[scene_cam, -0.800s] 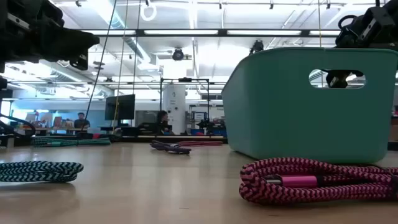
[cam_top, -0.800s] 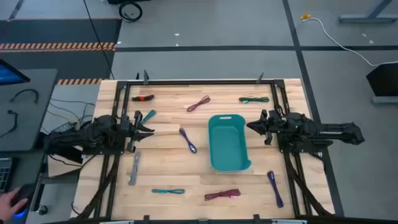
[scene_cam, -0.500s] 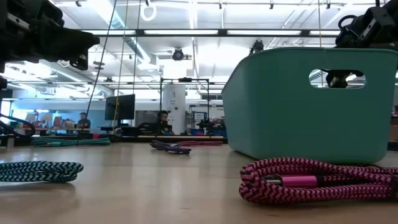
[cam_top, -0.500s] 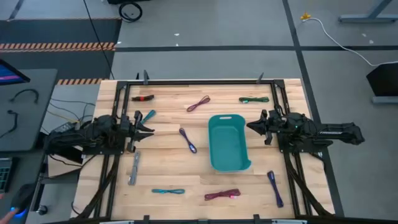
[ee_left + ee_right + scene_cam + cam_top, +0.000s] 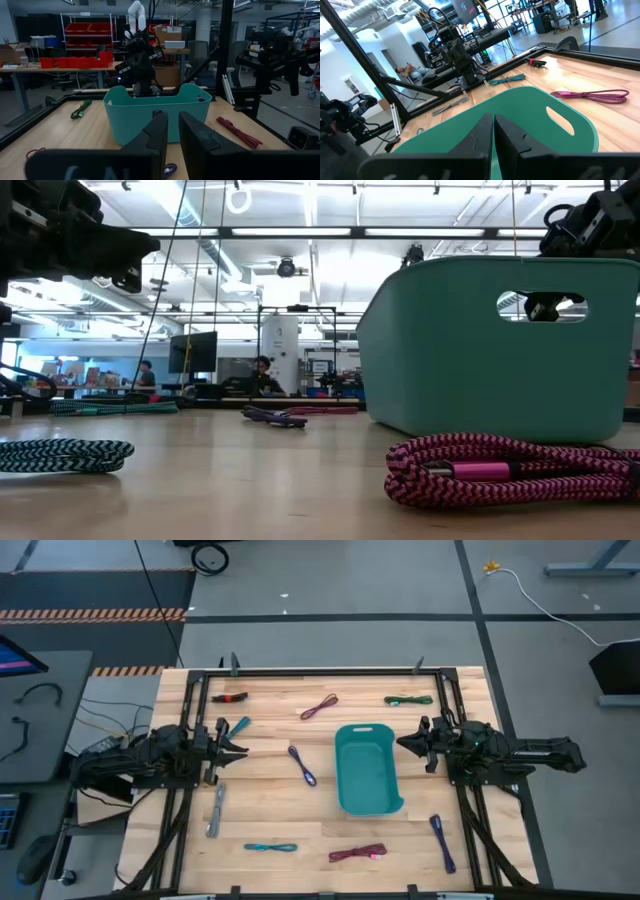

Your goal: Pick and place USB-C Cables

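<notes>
Several short coiled cables lie flat on the wooden table: red (image 5: 229, 697), magenta (image 5: 319, 706), green (image 5: 408, 699), teal (image 5: 238, 726), purple (image 5: 303, 764), grey (image 5: 215, 810), a second teal (image 5: 270, 847), a second magenta (image 5: 357, 854) (image 5: 500, 470), and a second purple (image 5: 442, 842). A teal bin (image 5: 368, 768) stands mid-table. My left gripper (image 5: 240, 748) (image 5: 173, 135) hovers left of the bin, slightly open and empty. My right gripper (image 5: 405, 744) (image 5: 492, 130) hovers at the bin's right wall, shut and empty.
A black metal frame (image 5: 320, 671) runs along the table's edges, with both arm bases on its sides. The bin (image 5: 470, 350) has a handle slot in its end wall. Bare wood lies between the cables. A side desk (image 5: 40, 710) stands left of the table.
</notes>
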Motion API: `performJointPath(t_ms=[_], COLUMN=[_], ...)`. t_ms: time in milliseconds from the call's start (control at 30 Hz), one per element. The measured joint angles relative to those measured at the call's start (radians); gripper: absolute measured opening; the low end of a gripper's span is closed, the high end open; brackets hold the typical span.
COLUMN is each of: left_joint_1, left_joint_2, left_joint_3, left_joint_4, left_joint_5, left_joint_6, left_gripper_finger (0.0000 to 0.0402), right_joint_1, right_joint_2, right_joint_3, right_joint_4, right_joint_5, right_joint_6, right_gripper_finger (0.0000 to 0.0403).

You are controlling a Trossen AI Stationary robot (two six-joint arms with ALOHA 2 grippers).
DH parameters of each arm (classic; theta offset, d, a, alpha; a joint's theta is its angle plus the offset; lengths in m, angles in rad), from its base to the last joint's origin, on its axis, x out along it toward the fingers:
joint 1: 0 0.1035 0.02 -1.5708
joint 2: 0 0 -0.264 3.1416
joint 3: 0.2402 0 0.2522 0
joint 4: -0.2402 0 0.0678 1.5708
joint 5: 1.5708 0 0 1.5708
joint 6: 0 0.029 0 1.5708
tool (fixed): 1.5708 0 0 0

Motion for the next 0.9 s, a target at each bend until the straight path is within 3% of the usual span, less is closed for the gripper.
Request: performJointPath(t_ms=[400, 467, 633, 900], left_joint_1=[0.0, 0.0, 0.0, 0.0], left_joint_2=[0.0, 0.0, 0.0, 0.075], left_joint_3=[0.0, 0.0, 0.001, 0.001], left_joint_4=[0.065, 0.149, 0.349, 0.463], left_joint_5=[0.0, -0.012, -0.256, -0.654], left_joint_6=[-0.004, -0.105, -0.444, -0.646], left_gripper_finger=[0.0049, 0.0048, 0.0048, 0.0048], right_joint_1=[0.0, 0.0, 0.0, 0.0], right_joint_2=[0.0, 0.0, 0.0, 0.0], right_joint_3=[0.0, 0.0, 0.0, 0.0], right_joint_4=[0.0, 0.0, 0.0, 0.0], right_joint_5=[0.0, 0.0, 0.0, 0.0], right_joint_6=[0.0, 0.0, 0.0, 0.0], right_gripper_finger=[0.0023, 0.0023, 0.0023, 0.0023])
